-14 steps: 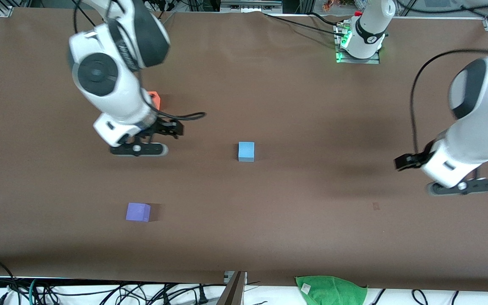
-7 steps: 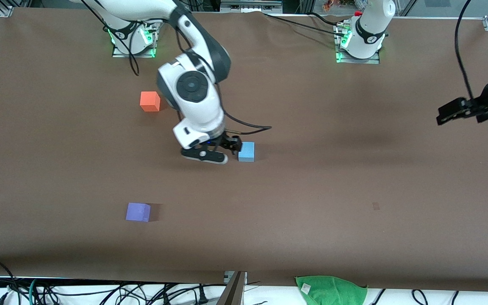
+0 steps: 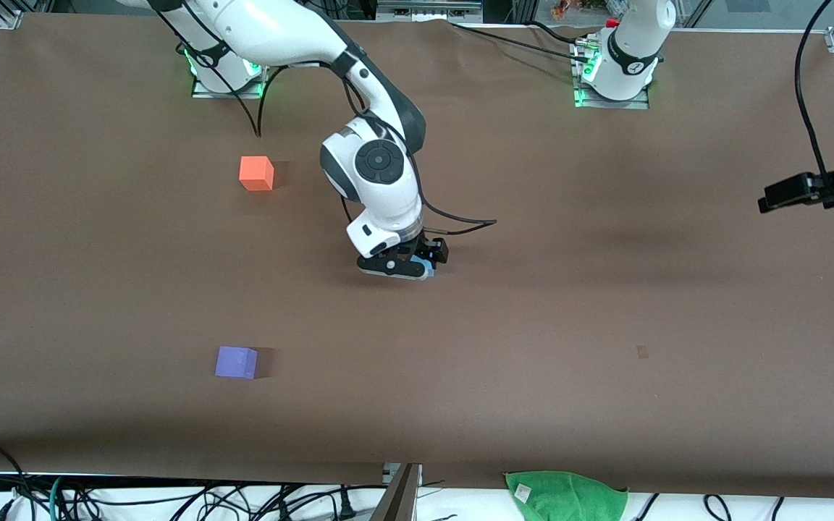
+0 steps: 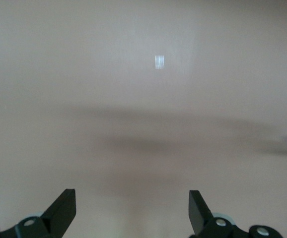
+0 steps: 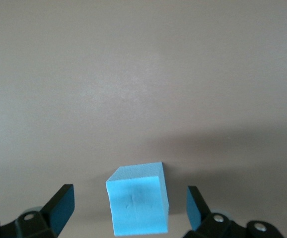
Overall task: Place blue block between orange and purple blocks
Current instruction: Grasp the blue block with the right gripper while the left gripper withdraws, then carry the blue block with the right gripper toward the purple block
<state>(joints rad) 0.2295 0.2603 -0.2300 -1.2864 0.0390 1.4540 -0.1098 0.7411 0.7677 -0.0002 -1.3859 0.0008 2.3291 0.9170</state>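
Right hand (image 5: 128,213) is above blue block (image 5: 137,206), fingers apart.

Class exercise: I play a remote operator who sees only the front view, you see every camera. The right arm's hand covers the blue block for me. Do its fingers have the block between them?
Observer: Not yet. In the right wrist view the blue block sits below the right gripper's open fingers, gaps showing on both sides.
Operator: Is the block gripped?
Observer: No. It rests on the brown table, untouched.
Operator: And the left gripper, which is cut off at my frame's edge?
Observer: The left gripper is open and empty, waiting above bare table at the left arm's end.
Operator: Where must the block go?
Observer: Between the orange block and the purple block.
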